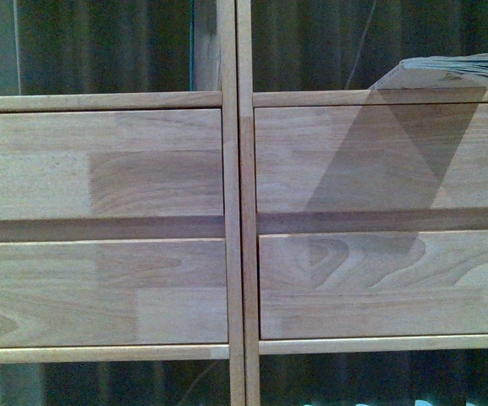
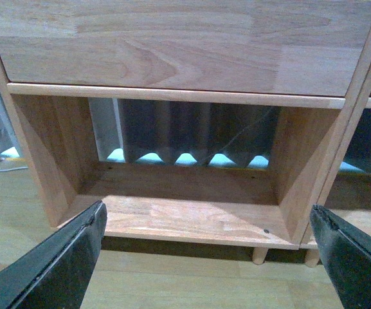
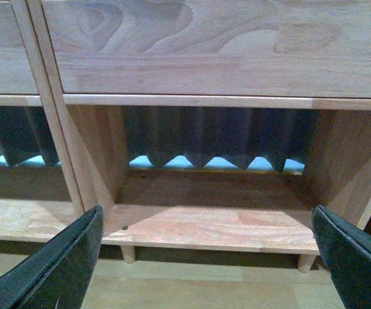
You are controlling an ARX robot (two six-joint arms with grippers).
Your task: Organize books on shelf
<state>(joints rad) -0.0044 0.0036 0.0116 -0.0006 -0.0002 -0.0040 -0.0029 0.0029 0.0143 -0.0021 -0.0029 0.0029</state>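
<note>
left claw and right claw released, empty, at bottom bays of the shelf; books lying flat in its upper right bay stick out over the front edge

The left hand and the right hand each hold their dark jaws spread wide apart, both empty.
</note>
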